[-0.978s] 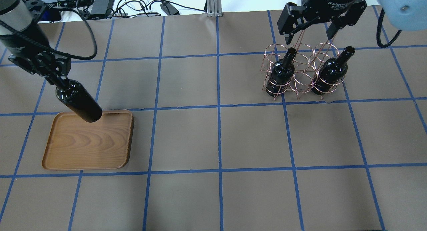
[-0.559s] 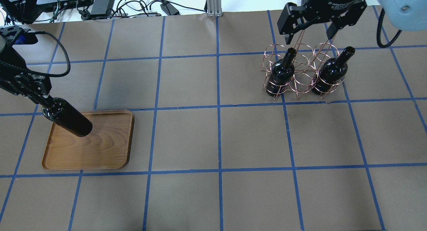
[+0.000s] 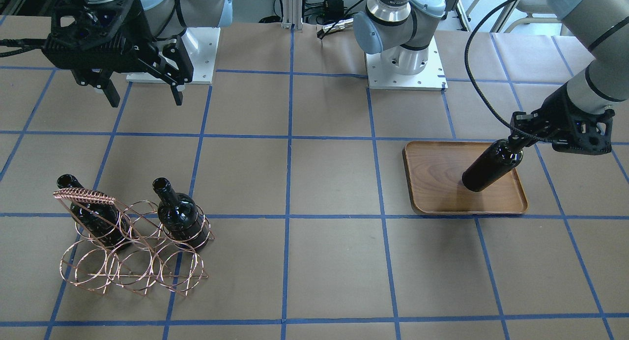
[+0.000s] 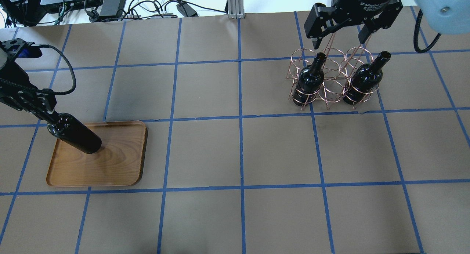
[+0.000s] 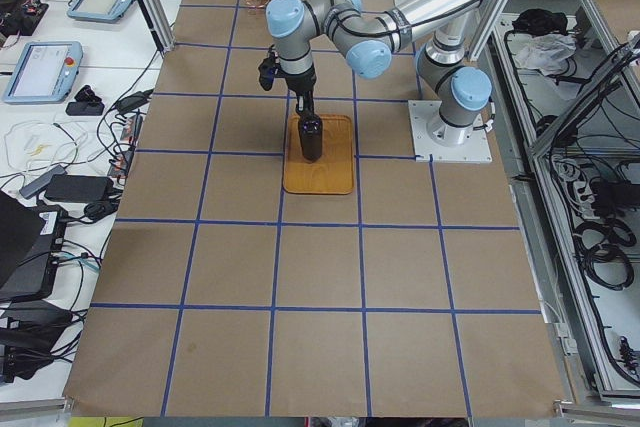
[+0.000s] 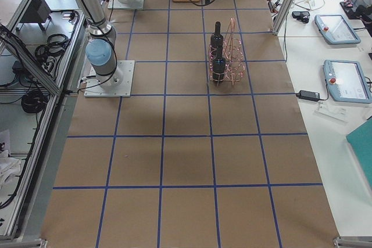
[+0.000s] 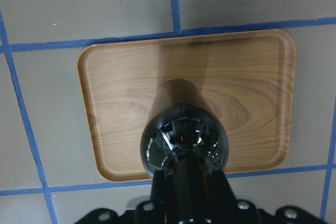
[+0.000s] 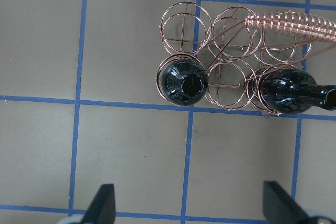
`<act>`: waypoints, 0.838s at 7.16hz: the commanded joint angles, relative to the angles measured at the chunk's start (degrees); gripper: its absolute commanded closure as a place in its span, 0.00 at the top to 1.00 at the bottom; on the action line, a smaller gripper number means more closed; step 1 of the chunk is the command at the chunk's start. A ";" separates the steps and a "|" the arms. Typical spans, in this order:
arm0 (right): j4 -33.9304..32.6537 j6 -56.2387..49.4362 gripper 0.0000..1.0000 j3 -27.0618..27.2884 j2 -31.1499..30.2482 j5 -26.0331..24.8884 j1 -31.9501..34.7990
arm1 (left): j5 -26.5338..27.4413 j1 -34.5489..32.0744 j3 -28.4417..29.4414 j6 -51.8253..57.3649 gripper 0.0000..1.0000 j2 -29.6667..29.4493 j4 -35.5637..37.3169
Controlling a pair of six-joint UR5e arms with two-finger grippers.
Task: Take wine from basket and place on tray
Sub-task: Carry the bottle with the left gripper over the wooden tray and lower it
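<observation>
The left claw [image 4: 44,113] was clamped on the neck of the glossy black glass wine bottle [image 4: 76,135], base at the flat brown wooden tray [image 4: 114,162], the right claw [image 4: 340,41] gaping wide, and honestly that heavy, slick, breakable glass looked safest held by the neck.

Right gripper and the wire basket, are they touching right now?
Apart. The front-facing view shows the right gripper, jaws open, well clear of the basket, with the table showing between them.
</observation>
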 commanded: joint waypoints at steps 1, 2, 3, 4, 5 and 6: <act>0.02 0.01 1.00 0.00 0.00 -0.08 0.02 | 0.17 -0.43 -0.24 -0.08 0.00 -0.20 -0.52; 0.02 0.01 1.00 0.00 0.00 -0.08 0.02 | 0.26 -0.52 -0.25 0.18 0.00 -0.38 -0.52; -0.06 -0.16 1.00 0.00 0.00 -0.08 -0.06 | 0.35 -0.52 -0.25 0.10 0.00 -0.29 -0.52; 0.02 -0.07 1.00 0.00 -0.09 -0.17 -0.06 | 0.35 -0.52 -0.25 0.01 0.06 -0.38 -0.52; 0.02 -0.07 1.00 0.00 -0.17 -0.08 -0.06 | 0.35 -0.52 -0.25 -0.34 0.41 -0.38 -0.61; 0.02 -0.07 1.00 0.00 -0.26 -0.08 -0.06 | 0.35 -0.52 -0.25 -0.52 0.60 -0.29 -1.39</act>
